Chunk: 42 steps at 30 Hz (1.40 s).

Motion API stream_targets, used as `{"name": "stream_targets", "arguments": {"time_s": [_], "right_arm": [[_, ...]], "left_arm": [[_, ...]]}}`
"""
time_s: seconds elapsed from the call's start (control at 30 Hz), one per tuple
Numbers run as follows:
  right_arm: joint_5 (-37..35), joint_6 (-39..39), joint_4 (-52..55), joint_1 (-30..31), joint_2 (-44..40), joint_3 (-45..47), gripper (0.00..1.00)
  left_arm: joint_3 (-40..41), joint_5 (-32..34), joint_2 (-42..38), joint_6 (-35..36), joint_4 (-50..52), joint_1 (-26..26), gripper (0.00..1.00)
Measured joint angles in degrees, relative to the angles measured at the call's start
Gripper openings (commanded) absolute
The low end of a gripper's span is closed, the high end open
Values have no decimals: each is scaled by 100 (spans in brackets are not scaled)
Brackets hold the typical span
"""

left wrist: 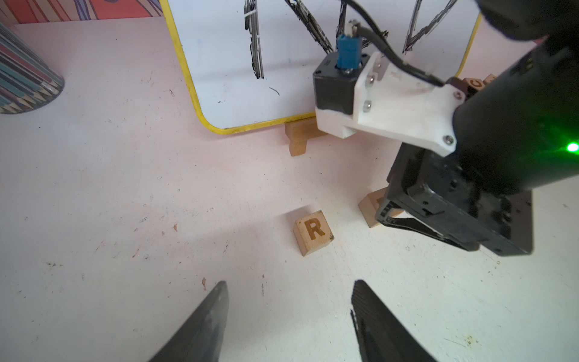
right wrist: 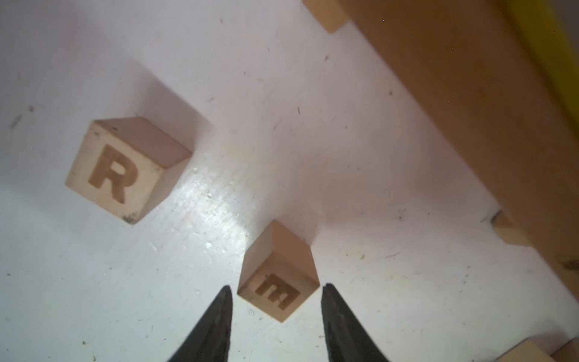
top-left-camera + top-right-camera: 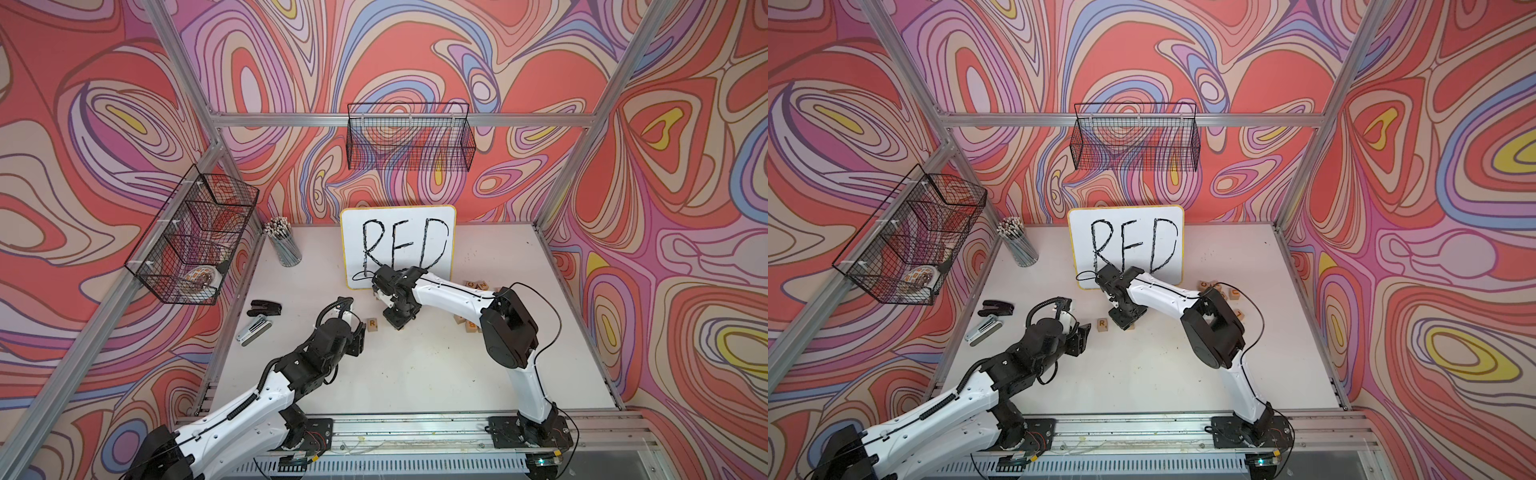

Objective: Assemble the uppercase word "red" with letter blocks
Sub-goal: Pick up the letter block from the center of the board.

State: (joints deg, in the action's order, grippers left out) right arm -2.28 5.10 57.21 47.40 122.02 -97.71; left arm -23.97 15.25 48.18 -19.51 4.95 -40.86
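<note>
R and E are down; D is left, and I can't spot it.
My right gripper (image 2: 276, 285) straddles the E block (image 2: 277, 293), jaws parted, just right of the R block (image 2: 125, 169); my left gripper (image 1: 289, 282) hovers parted, empty.

R block (image 2: 125, 169) and E block (image 2: 277, 279) are pale smooth wood with matt brown letters; the white tabletop (image 2: 376, 156) is scratched, speckled and faintly glossy

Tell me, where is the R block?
In both top views the R block sits on the table, before the whiteboard, between the left gripper and the E block.
</note>
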Motion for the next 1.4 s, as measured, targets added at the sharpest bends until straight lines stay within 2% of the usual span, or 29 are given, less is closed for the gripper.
{"name": "stream_targets", "arguments": {"time_s": [0.37,0.73,1.03,1.17,1.33,1.4], "right_arm": [[-48,1552,-393,0,-275,367,51],[20,2264,-632,-2,-271,470,47],[0,2424,-658,-20,-142,470,37],[-2,2409,-649,-24,-111,466,24],[24,1980,-503,-24,-70,308,13],[35,1622,-376,-24,-31,136,12]], "left_arm": [[0,-2,28,-2,0,0,65],[0,-2,26,0,0,0,65],[2,0,-20,-2,0,0,65],[0,0,-20,-2,0,0,65],[2,0,-20,-2,0,0,65],[0,0,-20,-2,0,0,65]]}}
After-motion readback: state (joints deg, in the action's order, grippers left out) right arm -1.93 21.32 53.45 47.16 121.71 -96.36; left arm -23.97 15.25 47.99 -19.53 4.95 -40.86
